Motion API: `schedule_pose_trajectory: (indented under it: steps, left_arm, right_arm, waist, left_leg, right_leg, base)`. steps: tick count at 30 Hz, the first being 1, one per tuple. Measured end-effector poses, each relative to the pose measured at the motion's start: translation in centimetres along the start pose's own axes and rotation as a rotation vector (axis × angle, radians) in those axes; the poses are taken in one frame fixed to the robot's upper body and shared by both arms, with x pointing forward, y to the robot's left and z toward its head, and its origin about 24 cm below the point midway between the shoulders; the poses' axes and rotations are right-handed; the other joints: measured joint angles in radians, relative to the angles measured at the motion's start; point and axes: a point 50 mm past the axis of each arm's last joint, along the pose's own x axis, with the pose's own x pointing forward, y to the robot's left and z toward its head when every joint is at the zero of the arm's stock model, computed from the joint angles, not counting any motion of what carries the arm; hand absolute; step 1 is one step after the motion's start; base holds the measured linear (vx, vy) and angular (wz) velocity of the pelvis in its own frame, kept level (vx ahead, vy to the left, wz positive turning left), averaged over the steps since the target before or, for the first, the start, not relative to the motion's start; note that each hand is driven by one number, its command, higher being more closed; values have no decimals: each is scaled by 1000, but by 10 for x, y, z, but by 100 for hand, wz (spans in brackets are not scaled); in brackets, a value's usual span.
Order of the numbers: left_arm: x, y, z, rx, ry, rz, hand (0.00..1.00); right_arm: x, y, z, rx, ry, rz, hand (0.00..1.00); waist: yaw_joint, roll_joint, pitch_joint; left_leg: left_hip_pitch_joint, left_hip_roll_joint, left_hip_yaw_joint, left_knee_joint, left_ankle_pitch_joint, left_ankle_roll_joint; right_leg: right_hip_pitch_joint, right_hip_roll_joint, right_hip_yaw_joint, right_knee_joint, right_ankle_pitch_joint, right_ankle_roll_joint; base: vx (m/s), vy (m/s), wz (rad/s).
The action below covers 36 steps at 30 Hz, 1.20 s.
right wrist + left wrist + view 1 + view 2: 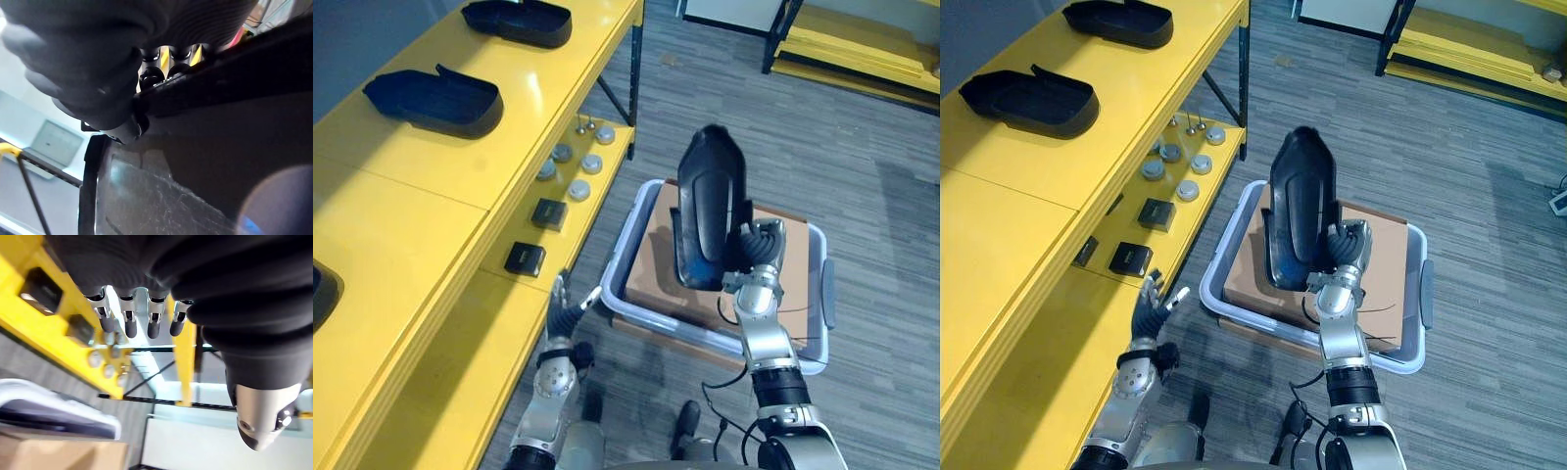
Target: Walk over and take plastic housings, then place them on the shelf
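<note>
Right robot hand (759,253) is clamped on the black plastic housing (710,196), upright over the grey bin (823,294). Left robot hand (566,311) hangs fingers-apart by the yellow shelf (421,196). I'd carry it over level and lay it flat on bare top board, clear of the three housings (435,98) there.

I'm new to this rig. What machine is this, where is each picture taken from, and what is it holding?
It is a humanoid robot. Two pictures look down from its head; two come from its wrists, close behind each hand. Its right hand grips a black plastic housing, upright above a grey bin holding a cardboard box. Its left hand is open and empty, beside the yellow shelf. Other housings lie on its top; small discs and black blocks lie lower down.
</note>
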Motion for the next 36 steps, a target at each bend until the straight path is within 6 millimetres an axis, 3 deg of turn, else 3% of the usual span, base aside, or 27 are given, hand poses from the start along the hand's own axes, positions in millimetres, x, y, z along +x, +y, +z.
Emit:
schedule_pose_trajectory:
  steps: [2,7,16,17,20,26,27,36]
  left_arm:
    - [5,-7,14,2,-74,-3,0]
    - [6,-20,21,7,-112,-32,0]
    - [12,-23,27,59,-151,-52,0]
    - [15,-26,31,64,-170,-56,100]
    - [22,-29,39,85,-222,-61,100]
    - [24,-23,37,122,-217,-52,100]
    - [24,-22,36,125,-217,-52,100]
    - [24,-16,27,168,-172,-56,100]
  right_arm:
    - [-4,6,15,45,-63,23,100]
    - [-18,22,51,173,-203,100,100]
    - [-38,40,82,430,-270,293,100]
    - [-39,40,83,470,-264,306,100]
    - [-43,44,86,555,-250,360,100]
    - [-53,51,87,601,-232,460,100]
    - [-53,51,86,603,-228,465,0]
    - [-60,49,73,603,-209,539,0]
  waist:
    - [-1,1,-6]
    - [-23,0,-31]
    - [-50,0,-78]
    - [-51,0,-78]
    - [-57,2,-80]
    - [-65,0,-84]
    - [-65,0,-85]
    - [-79,8,-114]
  left_leg:
    - [23,0,3,-10,0,0]
    - [45,0,19,-17,0,0]
    - [72,4,65,-47,2,3]
    - [75,4,69,-48,2,3]
    - [80,4,78,-51,2,3]
    - [91,6,92,-67,2,3]
    - [93,6,95,-69,2,3]
    - [99,7,101,-76,2,4]
  right_leg:
    - [16,0,2,-3,0,0]
    - [25,-1,19,-3,0,0]
    - [10,0,67,-3,-2,-2]
    - [10,0,73,-3,-1,-2]
    - [9,0,77,-3,0,0]
    - [5,1,98,-3,0,0]
    - [5,1,100,-3,0,0]
    - [3,2,104,-3,0,0]
  base:
    - [23,3,-6]
    - [-11,5,-10]
    - [-33,2,-16]
    - [-6,6,-12]
    - [0,0,-9]
    - [1,-2,-6]
    - [-9,-1,-8]
    - [-3,-1,-1]
